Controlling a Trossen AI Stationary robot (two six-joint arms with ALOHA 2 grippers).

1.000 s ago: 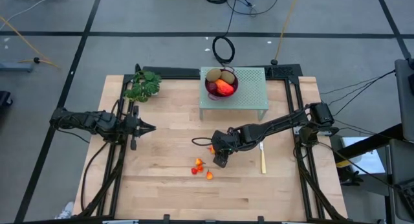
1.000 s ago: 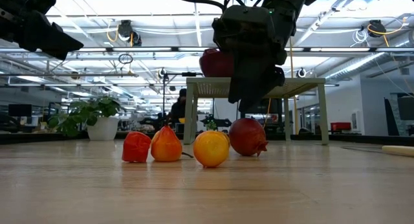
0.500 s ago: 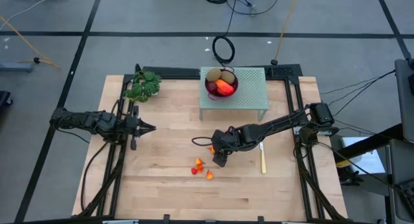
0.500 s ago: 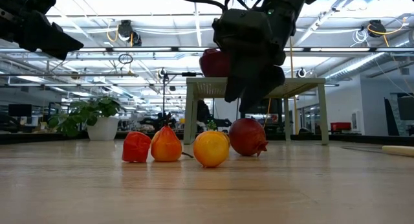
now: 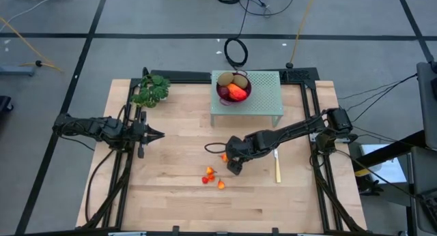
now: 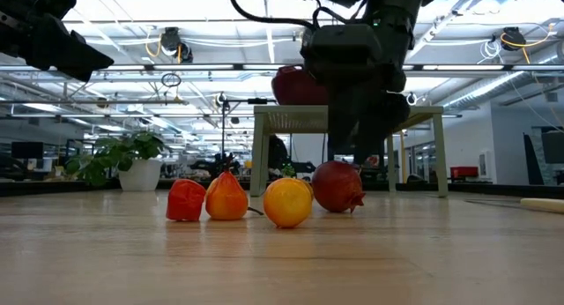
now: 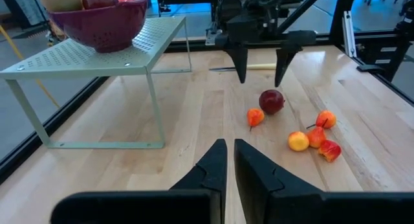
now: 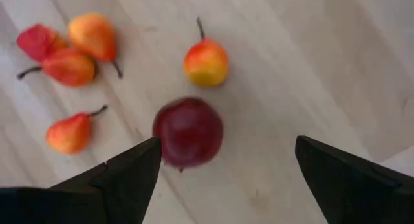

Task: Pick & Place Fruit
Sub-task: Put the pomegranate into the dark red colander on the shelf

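Since the right gripper (image 5: 227, 157) has been moved a little to the right over the last second and its fingers spread wider, a fresh grasp is judged to be in preparation, with nothing yet held. Seen from above, the gripper is placed over the dark red fruit, with four of the small orange-red pieces (image 5: 212, 178) at about seven o'clock from it, and the bowl (image 5: 233, 88) on the green stand (image 5: 263, 99) already loaded with fruit at twelve o'clock. At table height, the dark red fruit (image 6: 339, 186) is seen resting on the wood directly beneath the gripper (image 6: 357, 159), untouched. Through the left wrist camera, the open fingers are shown hanging above the fruit (image 7: 272, 101), while the left gripper (image 7: 226, 160) is kept closed and empty, well apart. Through the right wrist camera, the fruit (image 8: 188, 132) is framed between the spread fingers, nearer one of them.
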